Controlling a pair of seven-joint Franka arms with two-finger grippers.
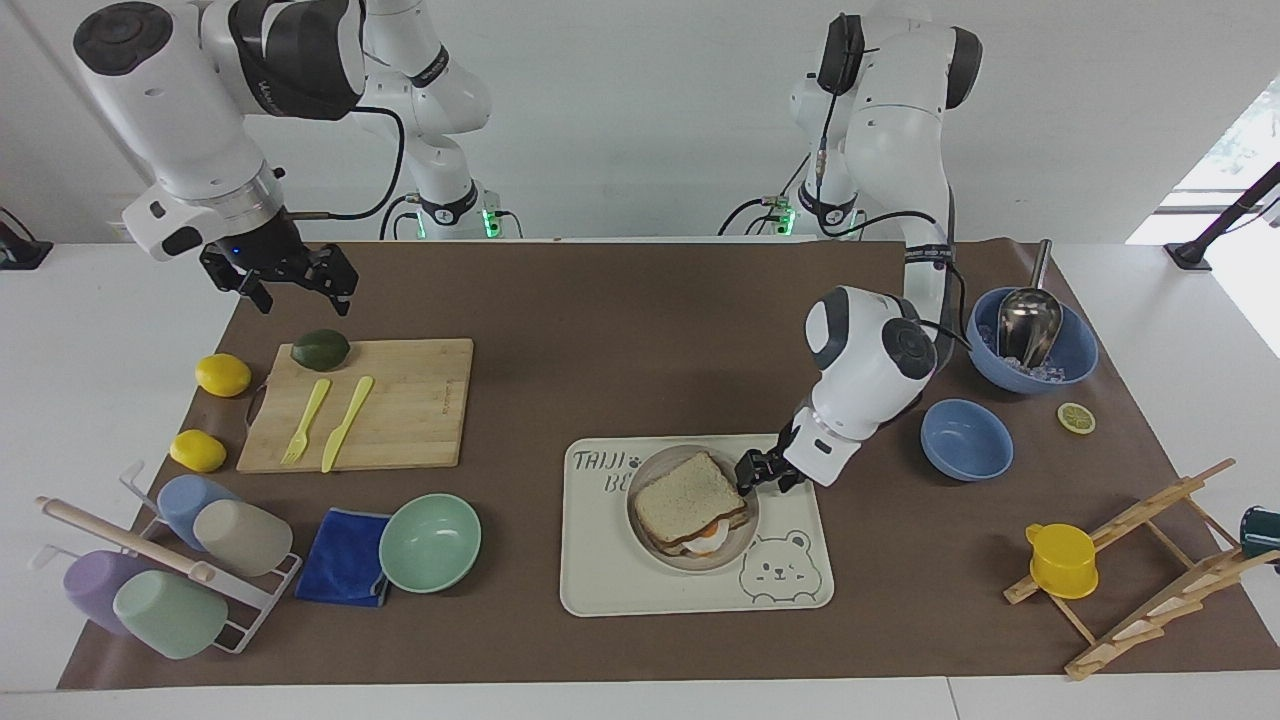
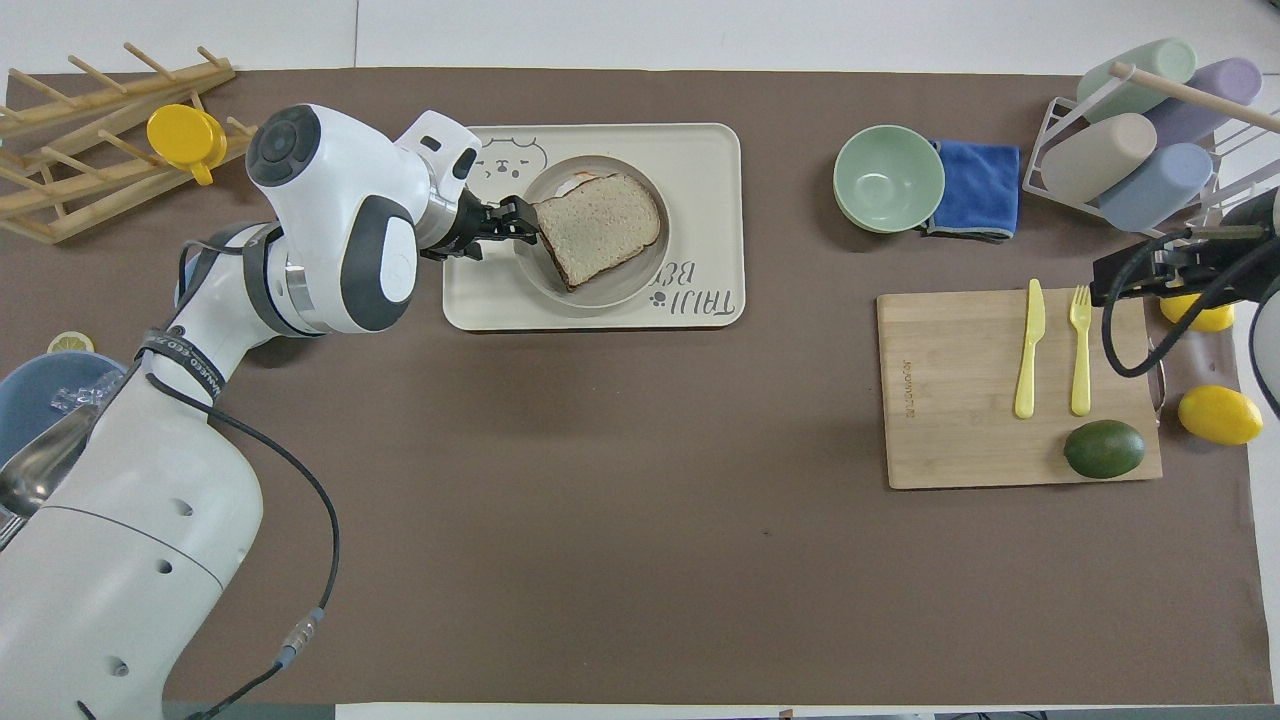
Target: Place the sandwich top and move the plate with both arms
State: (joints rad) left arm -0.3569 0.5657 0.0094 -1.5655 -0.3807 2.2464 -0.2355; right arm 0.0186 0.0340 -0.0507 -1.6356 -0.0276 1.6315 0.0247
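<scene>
Both pincers gape empty: left pincer (image 1: 752, 474) beside the sandwich top (image 1: 689, 496) on the plate (image 1: 733, 548), right pincer (image 1: 292, 285) waiting.

Sandwich top (image 1: 688, 495) (image 2: 603, 224): single slice of light brown wholemeal bread, darker crust, roughly square with one domed edge. Lies flat-ish on top of the lower slice with the fried egg (image 1: 708, 541); egg and lower crust peek out at the edge farther from the robots. Sits rotated, corners off-axis to the tray.

Plate (image 1: 739, 547) (image 2: 548, 291): small, round, shallow, beige, only slightly wider than the bread. Upright, carrying the stacked sandwich. Rests on the cream bear tray (image 1: 620, 585) (image 2: 706, 160), roughly mid-tray, between the printed lettering and the bear face. Rim visible all round except where the bread overhangs it
</scene>
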